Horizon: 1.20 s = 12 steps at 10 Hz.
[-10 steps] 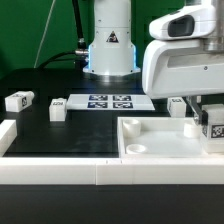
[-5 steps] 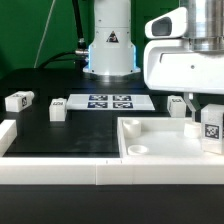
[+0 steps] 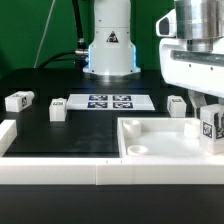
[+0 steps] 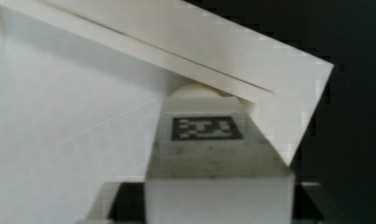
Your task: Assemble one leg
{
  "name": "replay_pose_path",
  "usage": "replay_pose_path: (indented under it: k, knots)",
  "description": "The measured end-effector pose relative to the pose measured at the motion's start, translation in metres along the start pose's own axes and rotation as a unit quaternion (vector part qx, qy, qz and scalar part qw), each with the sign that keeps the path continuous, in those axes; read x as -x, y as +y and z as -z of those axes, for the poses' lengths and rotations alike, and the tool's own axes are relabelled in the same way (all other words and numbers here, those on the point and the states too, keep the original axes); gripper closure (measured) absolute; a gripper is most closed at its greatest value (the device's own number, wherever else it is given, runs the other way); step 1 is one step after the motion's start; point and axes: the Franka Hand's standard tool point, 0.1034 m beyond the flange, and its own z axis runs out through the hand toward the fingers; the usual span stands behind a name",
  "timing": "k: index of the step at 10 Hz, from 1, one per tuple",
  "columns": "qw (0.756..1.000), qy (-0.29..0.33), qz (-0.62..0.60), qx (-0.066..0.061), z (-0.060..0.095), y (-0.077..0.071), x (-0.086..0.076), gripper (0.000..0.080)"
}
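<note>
Hand (image 3: 207, 118) shifted, leg (image 3: 211, 126) upright.

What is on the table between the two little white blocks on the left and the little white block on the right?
The marker board lies on the black table between the two left blocks and the right block, seen in the exterior view.
</note>
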Motion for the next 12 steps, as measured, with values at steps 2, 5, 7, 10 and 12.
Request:
replay_pose_path:
  k: [2, 5, 7, 10, 12]
  knots:
    - [1.0, 0.0, -0.005, 0.0, -0.0001, 0.0, 0.0003, 0.0407]
    - [0.998, 0.0, 0.055, -0.002, 0.0011, -0.0022, 0.0012, 0.0188]
    - [0.985, -0.001, 0.173, 0.006, 0.0002, -0.0025, 0.0057, 0.0157]
    - [0.934, 0.001, 0.356, 0.01, -0.0009, -0.004, 0.0047, 0.015]
    - [0.887, 0.006, 0.462, 0.015, -0.0004, -0.0046, 0.0039, 0.015]
